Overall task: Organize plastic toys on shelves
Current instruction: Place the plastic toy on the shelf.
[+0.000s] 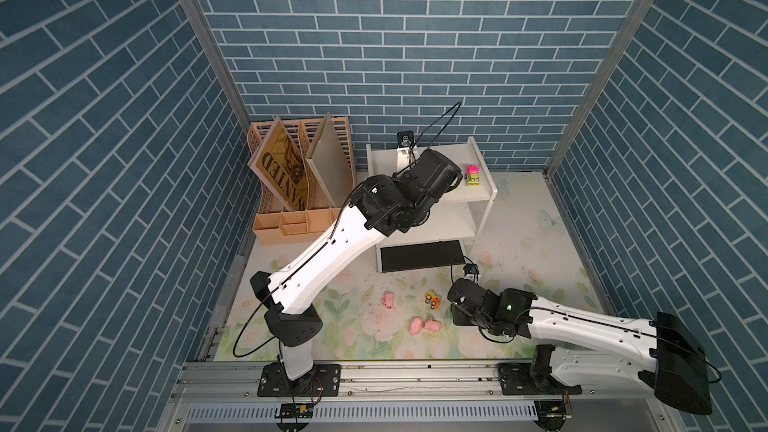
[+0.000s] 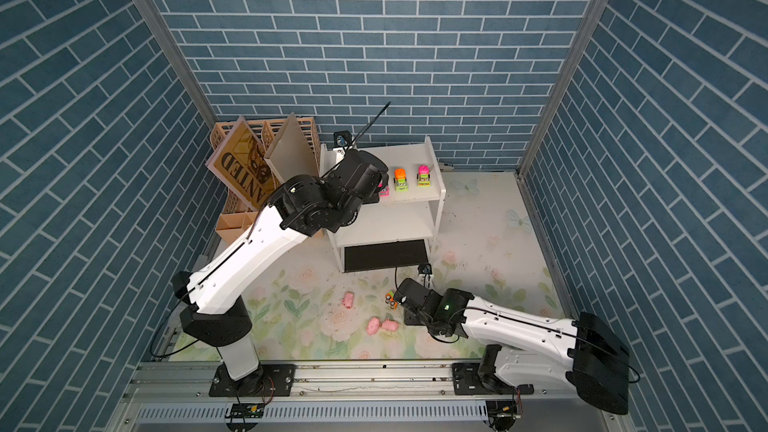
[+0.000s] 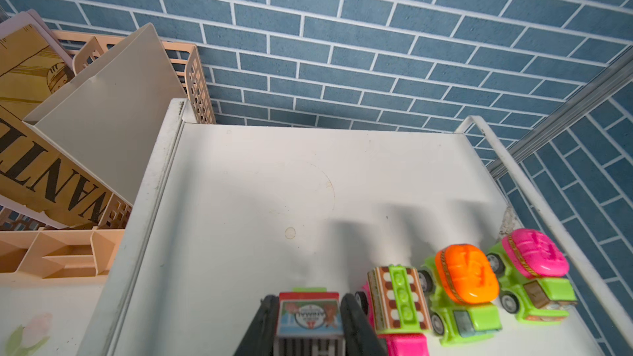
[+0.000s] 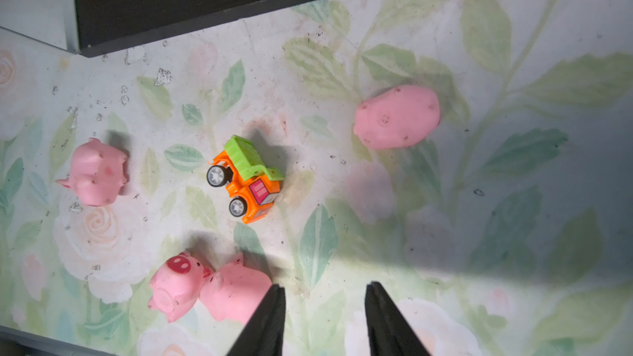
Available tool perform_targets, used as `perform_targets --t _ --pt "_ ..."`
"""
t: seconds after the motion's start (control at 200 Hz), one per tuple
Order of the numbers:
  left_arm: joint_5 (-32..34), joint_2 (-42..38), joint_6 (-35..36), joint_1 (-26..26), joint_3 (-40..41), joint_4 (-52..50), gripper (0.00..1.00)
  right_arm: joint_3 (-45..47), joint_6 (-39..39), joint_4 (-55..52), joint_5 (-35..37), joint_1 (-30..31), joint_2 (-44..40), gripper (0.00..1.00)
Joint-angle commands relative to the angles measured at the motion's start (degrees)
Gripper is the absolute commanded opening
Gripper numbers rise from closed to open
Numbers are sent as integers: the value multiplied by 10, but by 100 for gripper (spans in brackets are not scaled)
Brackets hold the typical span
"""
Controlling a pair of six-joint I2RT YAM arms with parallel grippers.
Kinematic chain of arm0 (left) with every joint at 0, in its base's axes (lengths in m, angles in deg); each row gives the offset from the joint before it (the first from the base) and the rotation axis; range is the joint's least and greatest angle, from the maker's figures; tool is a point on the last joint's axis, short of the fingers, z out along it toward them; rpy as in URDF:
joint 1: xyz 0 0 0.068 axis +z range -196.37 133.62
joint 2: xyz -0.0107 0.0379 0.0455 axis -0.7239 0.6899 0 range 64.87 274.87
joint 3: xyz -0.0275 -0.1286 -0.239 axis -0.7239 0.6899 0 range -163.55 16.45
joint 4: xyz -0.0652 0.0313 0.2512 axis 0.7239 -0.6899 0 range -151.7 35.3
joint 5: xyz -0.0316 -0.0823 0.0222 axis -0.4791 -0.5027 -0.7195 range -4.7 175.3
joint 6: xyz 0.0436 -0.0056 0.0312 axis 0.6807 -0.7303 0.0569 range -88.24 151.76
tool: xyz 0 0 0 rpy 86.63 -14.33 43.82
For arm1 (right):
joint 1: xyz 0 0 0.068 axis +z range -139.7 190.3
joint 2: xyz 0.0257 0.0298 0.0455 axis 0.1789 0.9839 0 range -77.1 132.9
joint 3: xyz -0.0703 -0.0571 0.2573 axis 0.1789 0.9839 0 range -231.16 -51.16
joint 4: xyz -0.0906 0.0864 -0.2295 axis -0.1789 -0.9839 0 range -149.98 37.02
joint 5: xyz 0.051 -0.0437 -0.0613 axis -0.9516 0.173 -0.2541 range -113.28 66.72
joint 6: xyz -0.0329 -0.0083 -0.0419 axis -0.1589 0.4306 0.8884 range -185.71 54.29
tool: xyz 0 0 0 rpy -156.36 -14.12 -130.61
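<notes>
My left gripper (image 3: pixel 310 297) is shut on a small toy truck (image 3: pixel 310 320) with a picture sticker, low over the top board of the white shelves (image 3: pixel 274 183). Three trucks stand in a row beside it on that board: a pink-and-green one (image 3: pixel 399 299), an orange-drum one (image 3: pixel 462 285) and a pink-drum one (image 3: pixel 534 275). My right gripper (image 4: pixel 325 289) hangs open over the floral mat with nothing between its fingers. An orange-and-green truck (image 4: pixel 246 179) lies on its side there, with several pink pigs around it. Two touching pigs (image 4: pixel 205 289) lie to the left of its fingers (image 4: pixel 270 316).
A peach file organizer (image 1: pixel 299 184) holding a WANTED poster stands against the left side of the shelves (image 1: pixel 449 218). The shelves' dark bottom board (image 1: pixel 422 255) juts toward the toys on the mat. My left arm (image 1: pixel 332 251) reaches across in front of the organizer.
</notes>
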Motion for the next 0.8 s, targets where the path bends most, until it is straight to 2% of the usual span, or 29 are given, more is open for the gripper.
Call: perform_targets --t 0.0,0.185,0.275,0.35,0.505,0.795 --pt "-8 8 6 5 11 -4 29 6 -11 1 2 -3 3 42" --pt "-4 2 5 6 21 -1 42 7 -13 1 2 -4 0 43" --pt "-6 6 9 8 20 2 44 8 -13 2 2 -5 0 43" --pt "-8 9 10 9 21 2 42 6 -13 0 3 -5 0 43" --pt "-4 7 8 11 34 9 31 7 -13 0 4 -5 -1 43" --pt "6 5 11 17 35 34 30 9 -12 0 4 -9 -2 43"
